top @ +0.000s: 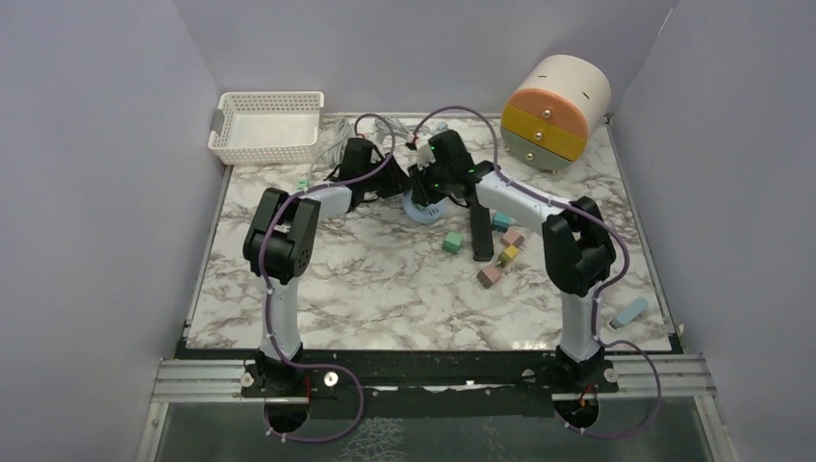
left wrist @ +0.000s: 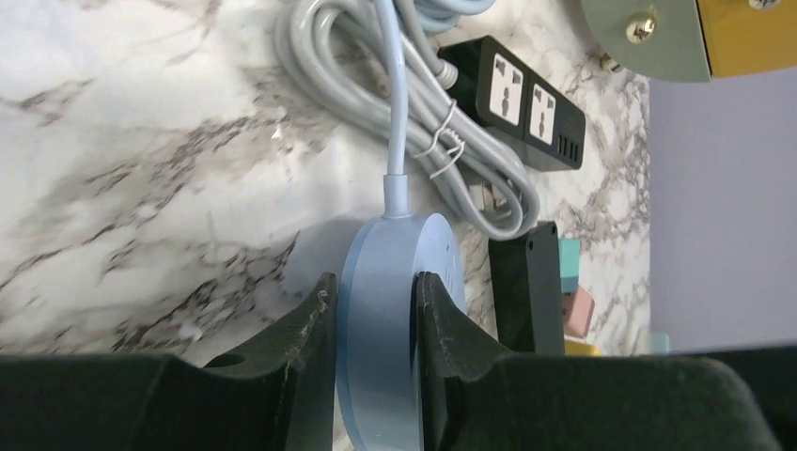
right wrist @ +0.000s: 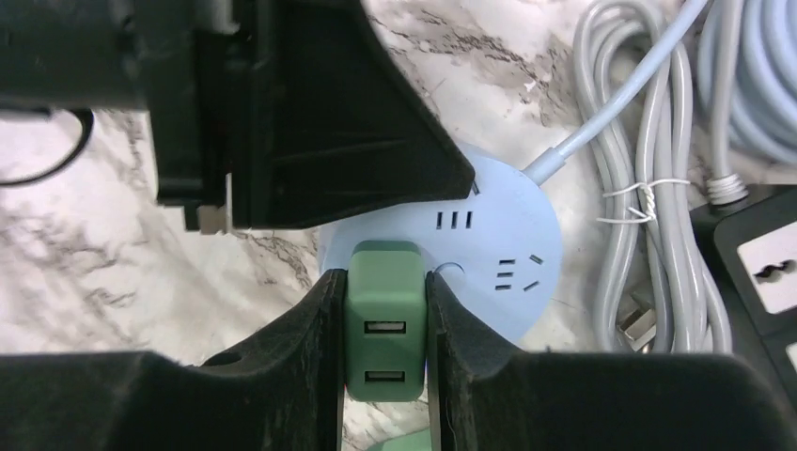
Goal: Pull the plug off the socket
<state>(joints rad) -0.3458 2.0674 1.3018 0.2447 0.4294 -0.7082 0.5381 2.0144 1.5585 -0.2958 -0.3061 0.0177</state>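
The green plug [right wrist: 383, 334] stands on the face of the round blue socket [right wrist: 512, 249], at the far middle of the marble counter [top: 385, 279]. The right jaws are clamped on the plug's two sides. The left jaws are clamped across the socket's disc. A tied grey cable [right wrist: 648, 235] and a black power strip [left wrist: 522, 99] lie just beside.

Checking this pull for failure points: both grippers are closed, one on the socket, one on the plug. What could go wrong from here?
1. The left gripper pinches the round socket only at one edge, so it may twist or slip out under the pull.
2. The right gripper clamps the plug on smooth sides and could slide off.
3. The socket's cord lies across the tied bundle and could snag it.
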